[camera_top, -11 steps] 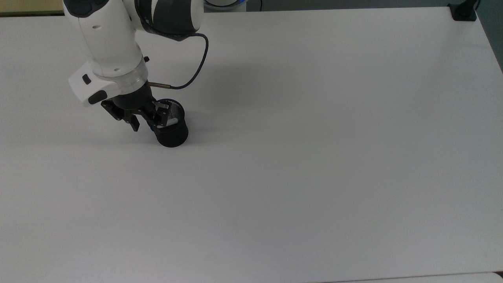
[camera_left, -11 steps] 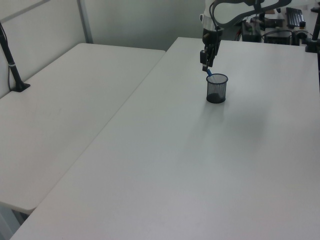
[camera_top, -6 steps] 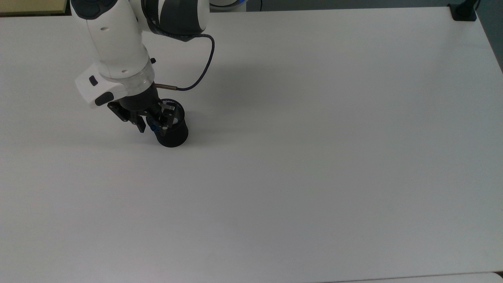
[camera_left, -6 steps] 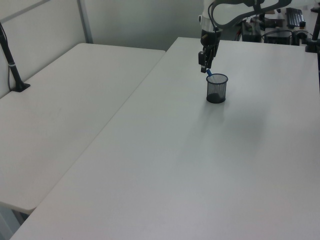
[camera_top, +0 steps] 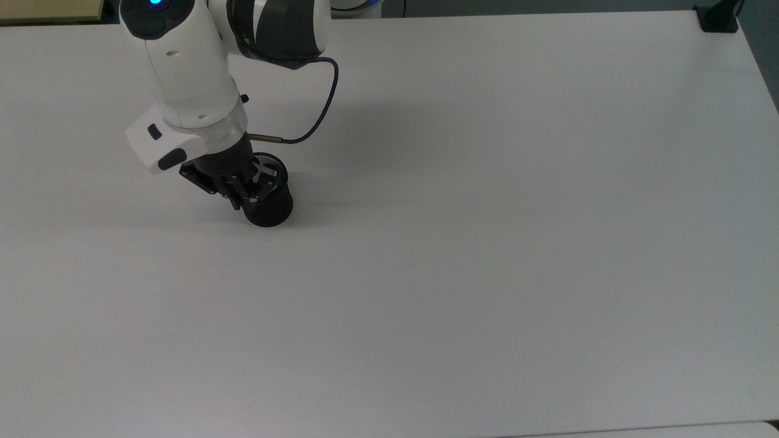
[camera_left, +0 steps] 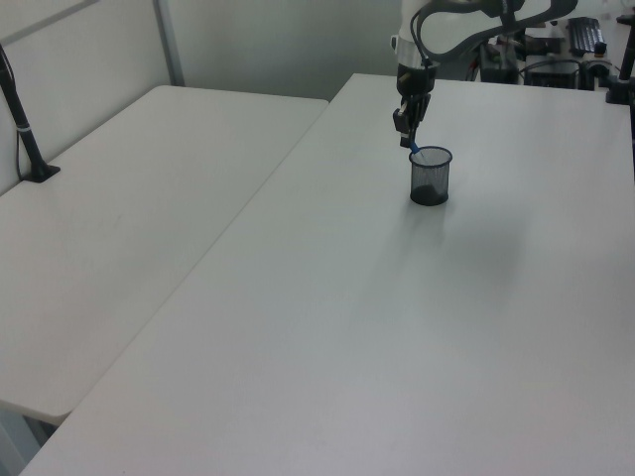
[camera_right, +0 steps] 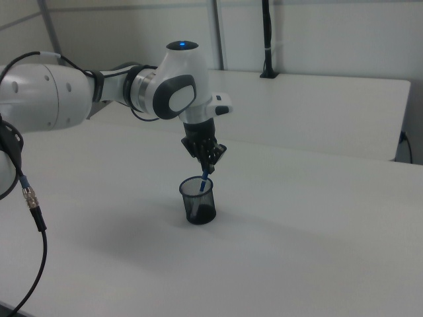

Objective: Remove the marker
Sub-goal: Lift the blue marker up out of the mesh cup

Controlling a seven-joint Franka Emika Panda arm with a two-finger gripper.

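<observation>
A black mesh cup [camera_top: 272,211] stands on the white table [camera_top: 487,243] in the top view's left half. The marker [camera_right: 205,179] leans in the cup with its blue cap poking above the rim; its pale barrel shows faintly through the mesh. My gripper [camera_top: 243,196] points down right over the cup's rim, shut on the marker's top end. In the left view, the gripper [camera_left: 406,139] sits just above the cup [camera_left: 430,178], with a bit of blue marker [camera_left: 415,151] under it. The right view has the gripper [camera_right: 209,166] over the cup [camera_right: 198,205].
A black clamp [camera_top: 718,18] sits at the table's far corner in the top view's upper right. A dark cable [camera_top: 316,115] loops from the wrist. A second white table [camera_left: 119,198] adjoins, with a black post [camera_left: 25,129] on it.
The arm shifted toward the cup, to the top view's right. The fingers, open beside the blue cap a second ago, have closed together on it.
</observation>
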